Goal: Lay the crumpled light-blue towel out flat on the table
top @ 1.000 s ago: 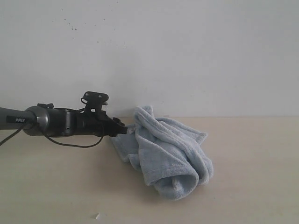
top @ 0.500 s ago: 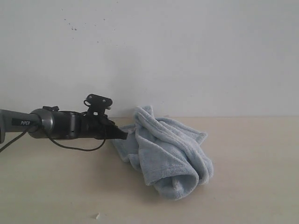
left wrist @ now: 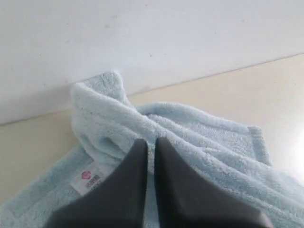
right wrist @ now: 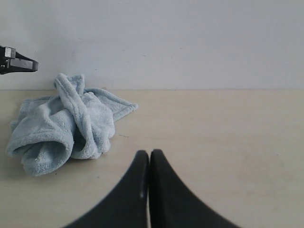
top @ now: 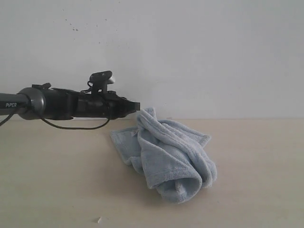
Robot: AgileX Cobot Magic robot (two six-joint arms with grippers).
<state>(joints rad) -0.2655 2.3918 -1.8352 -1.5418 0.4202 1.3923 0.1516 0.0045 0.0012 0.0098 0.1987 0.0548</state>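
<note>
The light-blue towel lies crumpled in a heap on the beige table, close to the wall. My left gripper hovers shut just above the heap's upper left fold, holding nothing. In the left wrist view the towel fills the space under the gripper, and its white label shows beside one finger. My right gripper is shut and empty over bare table, well away from the towel. The exterior view does not show it.
A plain white wall rises right behind the towel. A small white speck lies on the table near the front. The left arm stretches level from the left edge.
My left gripper has risen from the towel's left edge and moved slightly right, to above its top fold. The towel has not moved.
</note>
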